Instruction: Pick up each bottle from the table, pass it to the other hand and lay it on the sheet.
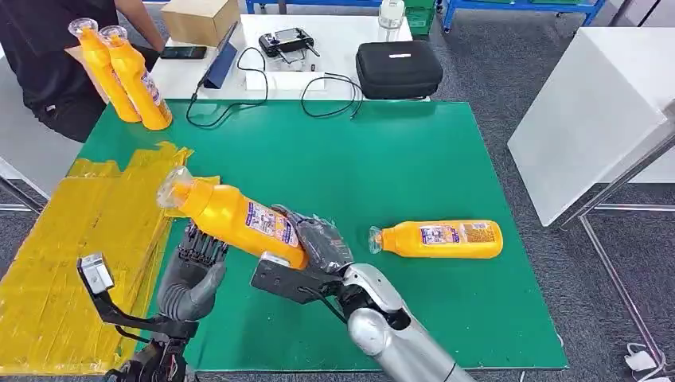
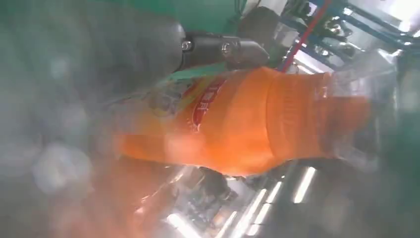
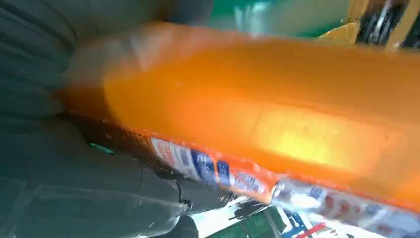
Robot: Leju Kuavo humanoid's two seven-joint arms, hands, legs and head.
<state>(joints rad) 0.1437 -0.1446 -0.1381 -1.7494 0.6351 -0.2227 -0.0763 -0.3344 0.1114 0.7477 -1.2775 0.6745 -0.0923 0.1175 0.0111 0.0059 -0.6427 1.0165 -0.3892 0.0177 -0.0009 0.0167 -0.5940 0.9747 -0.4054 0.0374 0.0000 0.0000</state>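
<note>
Orange bottles, 4: one (image 1: 232, 216) gripped by R hand (image 1: 318, 243), L hand (image 1: 193, 270) spread under; one lying (image 1: 438, 239); person's two (image 1: 127, 73).

Labels present on held bottle (image 1: 239, 219) and on lying bottle (image 1: 439, 239); print too small and blurred in all views. No text, brand or number legible.
</note>
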